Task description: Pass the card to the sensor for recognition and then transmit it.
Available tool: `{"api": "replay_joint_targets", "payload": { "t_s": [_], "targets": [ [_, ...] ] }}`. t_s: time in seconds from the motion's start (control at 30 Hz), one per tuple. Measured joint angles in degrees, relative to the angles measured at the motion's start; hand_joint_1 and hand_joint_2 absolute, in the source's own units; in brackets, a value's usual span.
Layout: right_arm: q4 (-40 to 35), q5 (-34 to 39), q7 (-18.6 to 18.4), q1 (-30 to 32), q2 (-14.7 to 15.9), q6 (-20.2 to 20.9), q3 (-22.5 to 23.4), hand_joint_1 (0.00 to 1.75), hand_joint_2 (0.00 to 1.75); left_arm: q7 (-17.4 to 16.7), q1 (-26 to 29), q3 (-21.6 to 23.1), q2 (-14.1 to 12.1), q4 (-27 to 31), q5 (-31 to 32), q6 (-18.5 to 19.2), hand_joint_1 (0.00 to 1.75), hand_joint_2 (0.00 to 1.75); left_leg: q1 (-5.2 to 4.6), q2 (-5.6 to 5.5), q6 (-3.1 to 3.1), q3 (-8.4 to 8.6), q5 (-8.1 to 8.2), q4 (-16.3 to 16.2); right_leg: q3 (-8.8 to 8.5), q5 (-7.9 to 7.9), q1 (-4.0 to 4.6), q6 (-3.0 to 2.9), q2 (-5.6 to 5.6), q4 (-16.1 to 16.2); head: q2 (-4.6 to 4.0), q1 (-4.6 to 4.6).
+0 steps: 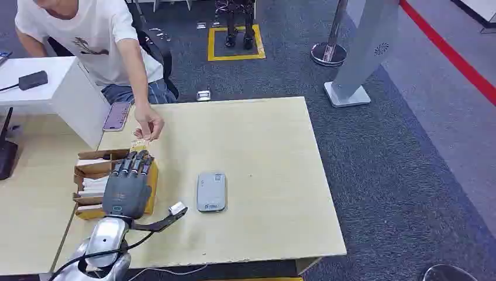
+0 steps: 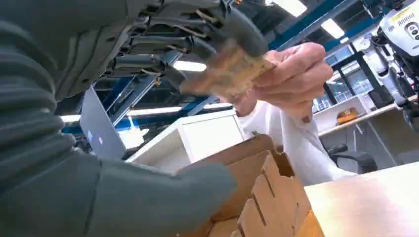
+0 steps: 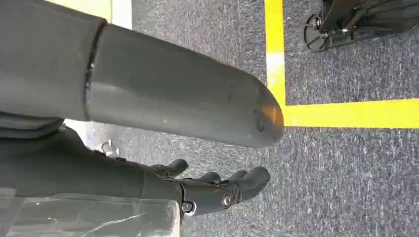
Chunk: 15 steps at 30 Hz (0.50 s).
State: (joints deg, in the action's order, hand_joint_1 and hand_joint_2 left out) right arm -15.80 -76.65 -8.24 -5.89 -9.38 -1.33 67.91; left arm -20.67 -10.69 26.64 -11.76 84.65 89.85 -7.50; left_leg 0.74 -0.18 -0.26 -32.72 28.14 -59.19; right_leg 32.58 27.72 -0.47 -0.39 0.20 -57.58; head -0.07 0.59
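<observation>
While held: card (image 2: 225, 74) — thin, light, stiff, slick; take by an edge.
Left hand (image 1: 127, 186): fingertips at card; grip unclear.
Person's hand (image 1: 148, 124): pinching card.
Right hand (image 3: 217, 190): empty, fingers loosely apart.

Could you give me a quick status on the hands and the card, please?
Left hand and person's hand both on card. Right hand empty, hanging. Sensor unobstructed.

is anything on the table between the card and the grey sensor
Nothing visible does. The card is at the left hand's fingertips, with a person's hand also on it, over the cardboard box. From there to the sensor there is only bare table.
</observation>
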Motion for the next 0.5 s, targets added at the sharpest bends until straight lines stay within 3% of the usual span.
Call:
{"api": "replay_joint_targets", "payload": {
  "t_s": [0.47, 0.5],
  "targets": [
    [0.0, -0.5, 0.1, 0.0, 0.0, 0.0, 0.0, 0.00, 0.00, -1.0, -0.8, 1.2, -0.9, 0.0, 0.0, 0.1, 0.58, 1.75, 0.00, 0.00, 0.00, 0.00, 0.00, 0.0, 0.00, 0.00, 0.00, 0.00, 0.00, 0.0, 0.00, 0.00],
    [0.0, -0.5, 0.1, 0.0, 0.0, 0.0, 0.0, 0.00, 0.00, -1.0, -0.8, 1.2, -0.9, 0.0, 0.0, 0.1, 0.00, 1.75, 0.00, 0.00, 0.00, 0.00, 0.00, 0.0, 0.00, 0.00, 0.00, 0.00, 0.00, 0.0, 0.00, 0.00]
  ]
}}
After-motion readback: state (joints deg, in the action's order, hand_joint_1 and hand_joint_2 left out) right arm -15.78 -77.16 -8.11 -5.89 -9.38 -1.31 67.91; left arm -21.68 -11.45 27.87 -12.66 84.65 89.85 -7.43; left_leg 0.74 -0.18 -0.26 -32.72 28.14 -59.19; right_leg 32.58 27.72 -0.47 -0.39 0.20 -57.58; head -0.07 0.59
